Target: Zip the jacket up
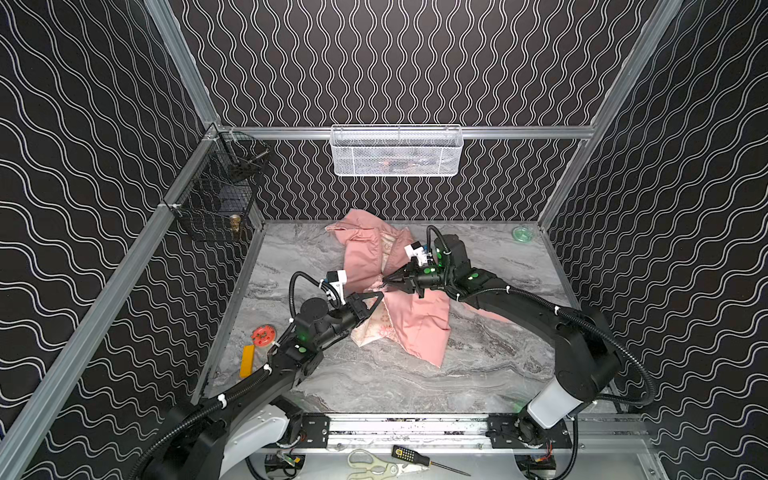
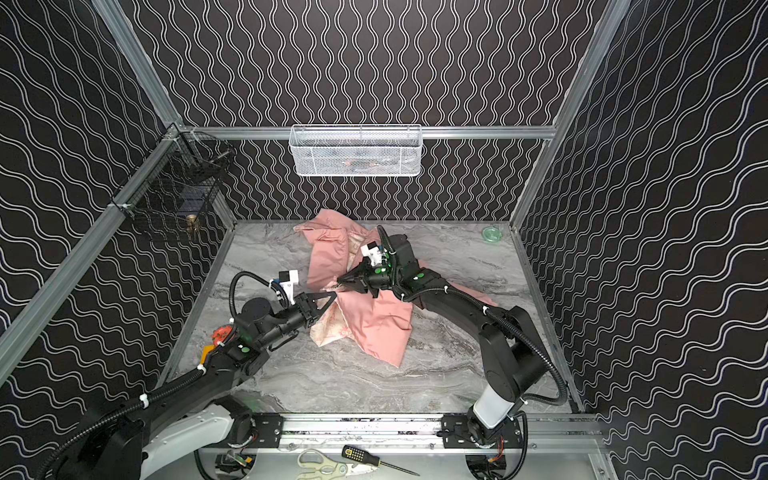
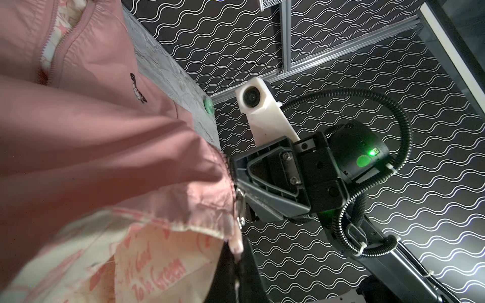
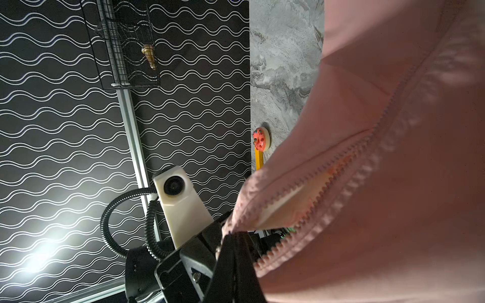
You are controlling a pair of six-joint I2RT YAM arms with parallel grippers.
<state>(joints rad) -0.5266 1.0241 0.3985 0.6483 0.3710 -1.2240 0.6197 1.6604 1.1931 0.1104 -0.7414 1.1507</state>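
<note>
Left claw and right claw, both pinched shut on the jacket by its zipper. Might lose the thin cloth if pulling too hard, or jam the teeth.

Jacket partly hidden under right arm
</note>
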